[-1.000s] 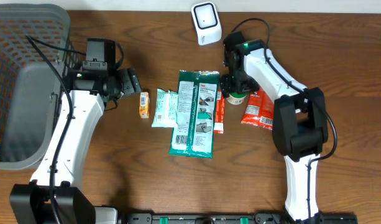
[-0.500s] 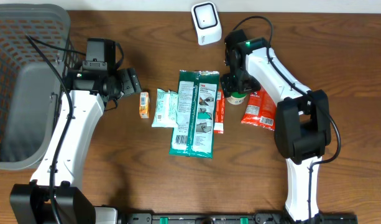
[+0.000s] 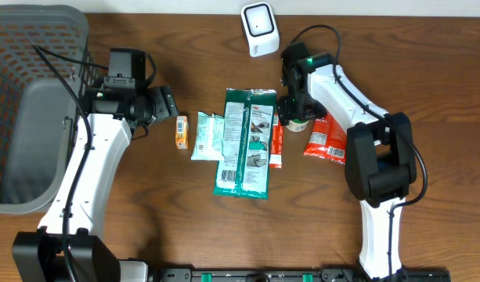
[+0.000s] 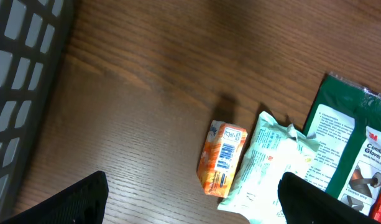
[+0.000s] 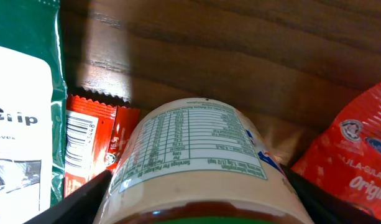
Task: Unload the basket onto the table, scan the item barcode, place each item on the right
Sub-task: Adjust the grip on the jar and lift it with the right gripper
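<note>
Right gripper (image 5: 193, 202) straddles small cream plastic tub w/ green lid (image 5: 199, 149), can't tell if clamped; prob. light, rigid, slick, so take by sides

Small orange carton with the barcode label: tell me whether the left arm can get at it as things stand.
Probably yes. The left gripper hangs open close by the small orange carton, nothing lies on top of it, and only the pale green pouch crowds one side.

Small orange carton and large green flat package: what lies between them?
A crumpled white and pale green pouch lies between the small orange carton and the large green flat package. The overhead and left wrist views both show it.
</note>
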